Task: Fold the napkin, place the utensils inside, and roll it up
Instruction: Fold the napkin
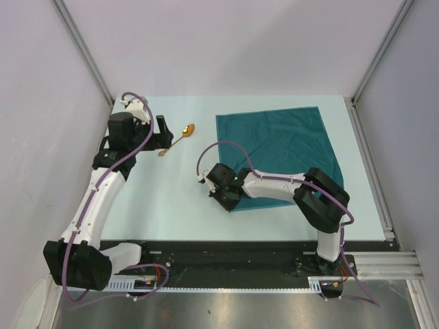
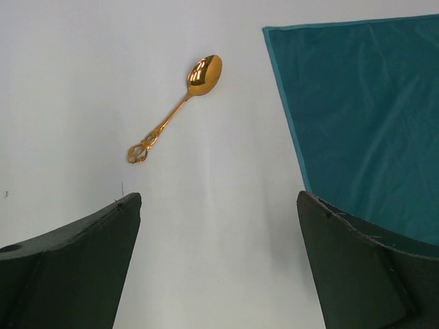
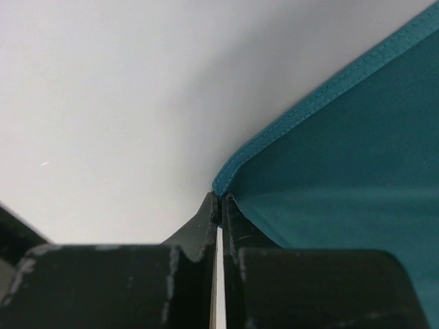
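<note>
the teal napkin [image 1: 281, 147] lies spread flat on the bench [image 1: 171, 205], toward two o'clock in the top view; the right gripper [image 1: 221, 195] sits at its seven o'clock corner, jaws pressed together on that hemmed corner; the gold spoon [image 1: 180, 140] lies on the bench at nine o'clock of the napkin, apart from it, bowl pointing to one o'clock; the left gripper [image 1: 163, 133] hovers high above the bench, away from the spoon, jaws spread wide, holding nothing
</note>
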